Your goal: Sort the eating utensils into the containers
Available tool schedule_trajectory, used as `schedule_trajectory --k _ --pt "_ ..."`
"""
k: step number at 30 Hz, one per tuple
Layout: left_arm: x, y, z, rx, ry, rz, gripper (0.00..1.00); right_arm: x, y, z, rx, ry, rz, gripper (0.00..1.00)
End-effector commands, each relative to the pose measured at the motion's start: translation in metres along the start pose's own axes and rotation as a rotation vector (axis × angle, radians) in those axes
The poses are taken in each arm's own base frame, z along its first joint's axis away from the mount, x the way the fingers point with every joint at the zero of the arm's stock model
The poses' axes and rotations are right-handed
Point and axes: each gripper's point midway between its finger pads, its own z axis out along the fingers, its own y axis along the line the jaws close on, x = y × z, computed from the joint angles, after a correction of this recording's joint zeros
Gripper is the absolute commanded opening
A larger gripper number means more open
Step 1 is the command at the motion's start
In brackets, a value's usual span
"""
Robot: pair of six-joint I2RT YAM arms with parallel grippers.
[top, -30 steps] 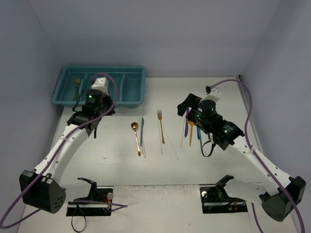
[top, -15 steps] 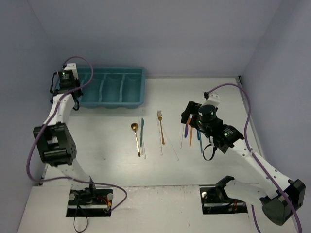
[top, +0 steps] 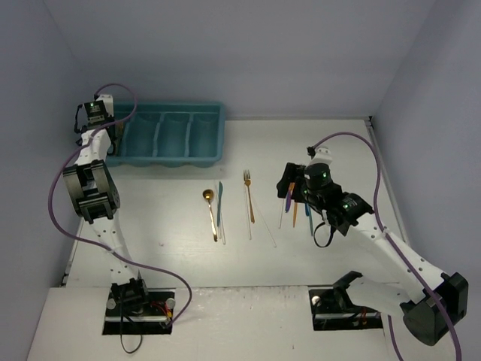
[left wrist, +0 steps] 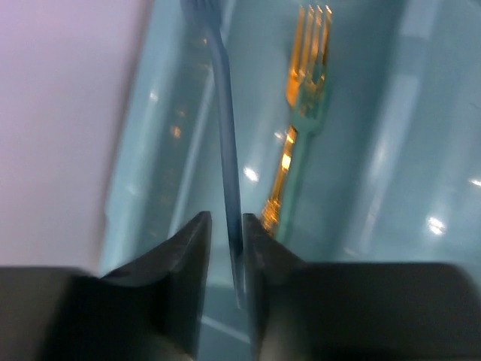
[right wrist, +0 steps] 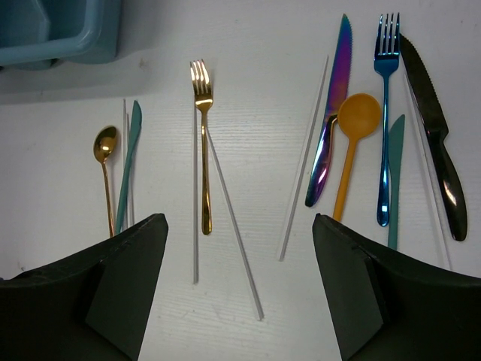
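My left gripper (top: 96, 120) (left wrist: 224, 226) hangs over the far-left compartment of the teal tray (top: 173, 154) (left wrist: 398, 150). Its jaws stand nearly together around the handle of a blue fork (left wrist: 225, 135). A gold fork (left wrist: 301, 128) lies in that compartment. My right gripper (top: 289, 184) (right wrist: 240, 301) is wide open and empty above the table. Below it lie a gold fork (right wrist: 203, 150), pale sticks (right wrist: 233, 226), a gold spoon (right wrist: 105, 150), a teal knife (right wrist: 129, 162), a purple knife (right wrist: 334, 113), an orange spoon (right wrist: 353, 135), a second blue fork (right wrist: 385, 120) and a black knife (right wrist: 436, 143).
The loose utensils lie in two groups at mid-table, around the gold fork (top: 248, 197) and under my right wrist (top: 294, 210). The tray stands at the back left against the wall. Purple cables loop from both arms.
My left arm has swung from the tray's front to its far-left end and now stands upright there. My right gripper has shifted slightly nearer and lower over the utensils.
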Motion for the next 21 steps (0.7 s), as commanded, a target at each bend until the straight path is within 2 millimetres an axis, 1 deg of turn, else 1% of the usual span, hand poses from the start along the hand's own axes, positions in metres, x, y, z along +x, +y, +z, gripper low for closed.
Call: schedule_trajectory --k 1,3,5,7,9,10,12,15,17,19,21 --pt "-0.054 0.018 -0.023 -0.025 -0.135 -0.037 0.46 -0.007 0.004 0.006 -0.005 -0.018 0.015 0.75" --pt "-0.059 0.017 -0.033 -0.014 -0.150 -0.071 0.52 -0.010 0.004 0.007 -0.002 -0.020 0.010 0.75" --pt "-0.057 0.015 -0.044 -0.005 -0.150 -0.122 0.53 -0.013 0.005 0.007 -0.003 -0.026 0.004 0.75" --pt "-0.073 0.015 -0.069 0.007 -0.195 -0.230 0.53 -0.015 0.003 0.005 0.003 -0.038 -0.003 0.76" --pt "-0.073 0.000 -0.090 0.049 -0.199 -0.294 0.53 -0.014 -0.002 0.004 0.020 -0.047 -0.008 0.76" --pt "-0.082 -0.002 -0.111 0.059 -0.223 -0.336 0.53 -0.016 -0.004 0.003 0.029 -0.056 -0.012 0.75" --pt "-0.086 -0.025 -0.143 0.106 -0.232 -0.358 0.53 -0.016 -0.009 0.002 0.047 -0.066 -0.018 0.76" --pt "-0.083 -0.071 -0.190 0.182 -0.239 -0.328 0.53 -0.016 -0.014 0.002 0.068 -0.075 -0.031 0.76" --pt "-0.073 -0.106 -0.218 0.235 -0.226 -0.305 0.54 -0.018 -0.016 0.000 0.074 -0.083 -0.042 0.75" --pt "-0.061 -0.150 -0.250 0.313 -0.213 -0.287 0.54 -0.018 -0.018 -0.001 0.077 -0.090 -0.046 0.69" --pt "-0.042 -0.187 -0.276 0.372 -0.182 -0.263 0.54 -0.017 -0.019 -0.001 0.078 -0.088 -0.056 0.64"
